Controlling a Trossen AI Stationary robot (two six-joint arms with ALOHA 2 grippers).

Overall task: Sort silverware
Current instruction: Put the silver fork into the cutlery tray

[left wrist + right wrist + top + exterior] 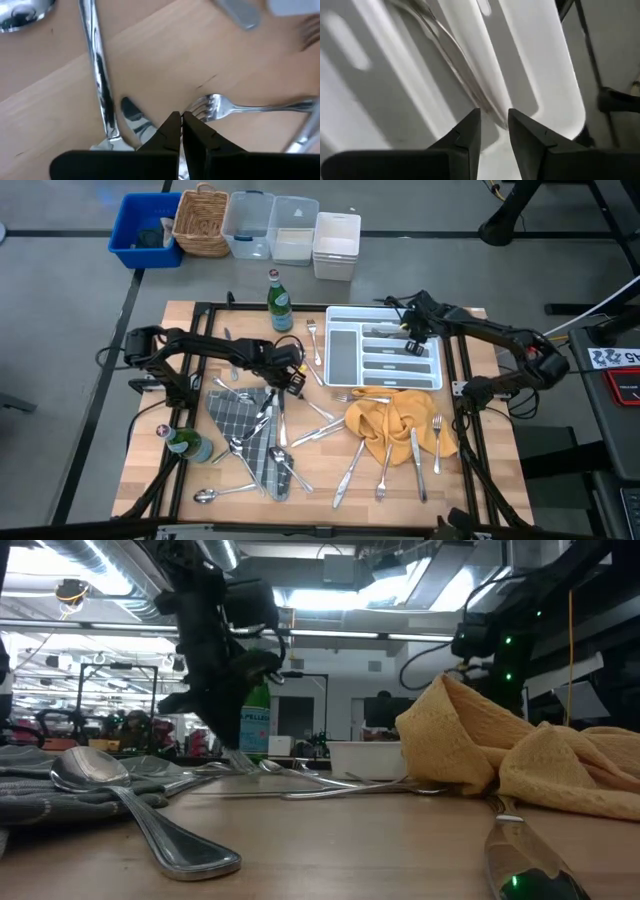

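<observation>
The left claw (181,119) is pressed together low over the wooden tabletop (330,510), its tips just beside the tines of a fork (235,107). No piece shows between them, so the pinch may have missed or may slip on lifting. The right claw (494,120) hangs spread over the white tray (435,375), where a piece could land in the wrong slot; most silverware (275,445) lies scattered across the tabletop.
</observation>
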